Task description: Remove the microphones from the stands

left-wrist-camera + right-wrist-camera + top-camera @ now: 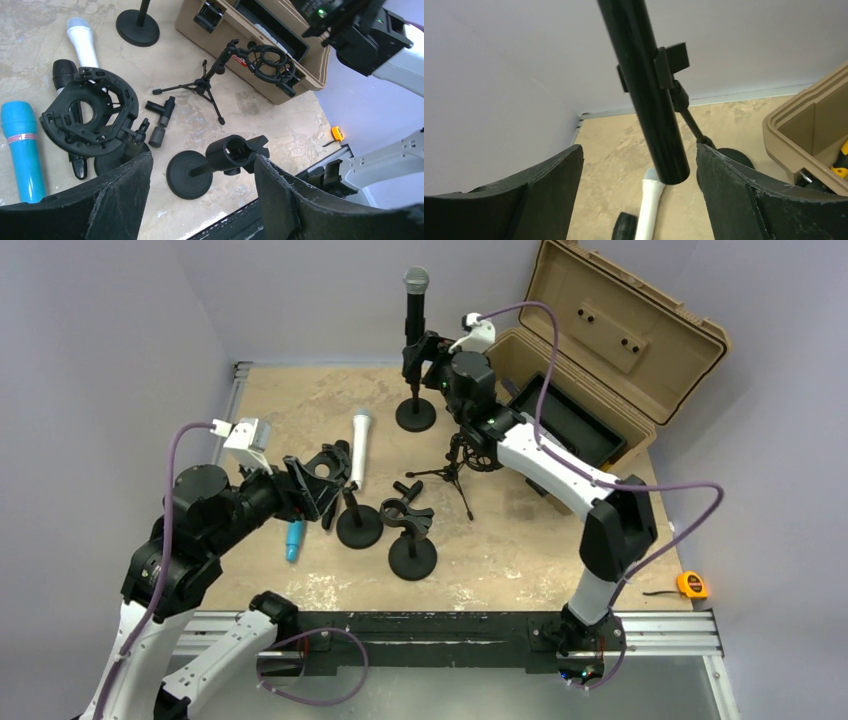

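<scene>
The black microphone (415,310) is standing straight up in the clip of its stand (416,415) at the far side of the bench (300,400), next to the tan case (600,350). The right fingers (734,185) are spreading wide, one on each side of the microphone's body, not touching it and holding nothing. The left fingers (125,195) are spreading wide too, holding nothing, and hanging over an empty stand (412,540) near a white microphone (360,445) and a blue microphone (294,540).
</scene>
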